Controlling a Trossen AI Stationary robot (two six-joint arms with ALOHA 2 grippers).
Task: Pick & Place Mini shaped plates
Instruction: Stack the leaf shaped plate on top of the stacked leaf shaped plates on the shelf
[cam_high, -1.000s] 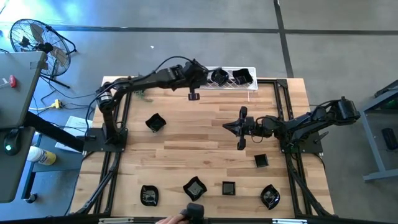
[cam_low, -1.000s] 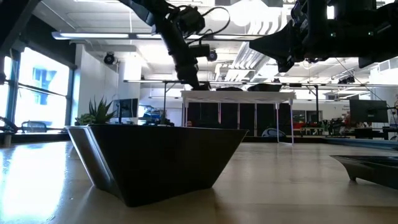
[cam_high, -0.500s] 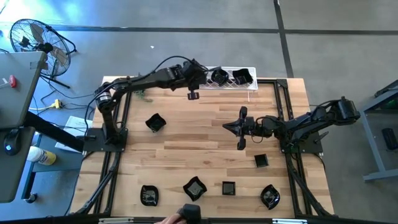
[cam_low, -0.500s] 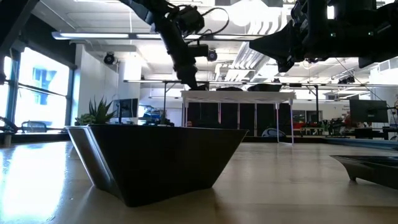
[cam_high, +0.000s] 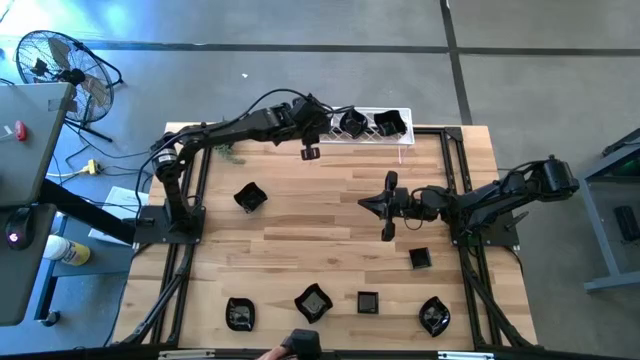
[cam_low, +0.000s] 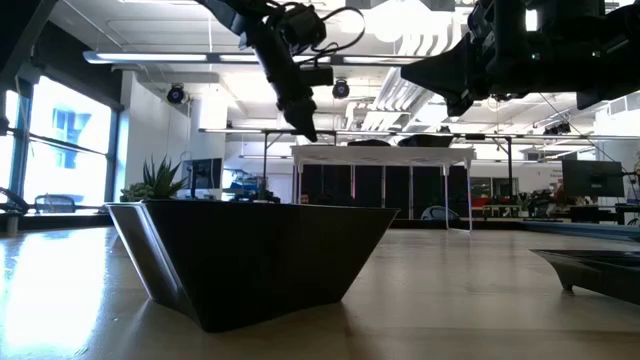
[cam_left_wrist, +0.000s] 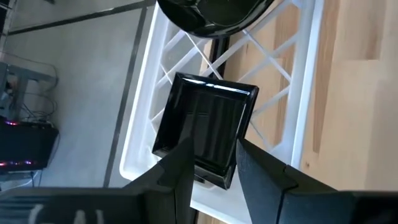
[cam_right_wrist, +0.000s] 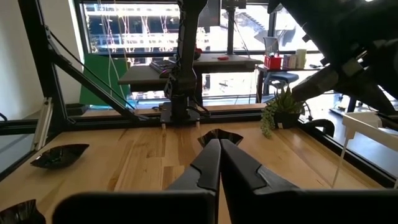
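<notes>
I'm parting my left gripper (cam_left_wrist: 211, 165) around the square plate (cam_left_wrist: 206, 130) on the rack's (cam_left_wrist: 292, 118) nine-o'clock end; lifting straight up avoids snagging it

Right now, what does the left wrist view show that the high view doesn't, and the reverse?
Left wrist only: the left gripper open, fingers astride the near edge of a square plate lying on the white rack. High only: the right gripper shut over mid-table, and six more plates on the wood, such as the one at. Both: the rack and the round dish next to the square plate.
</notes>
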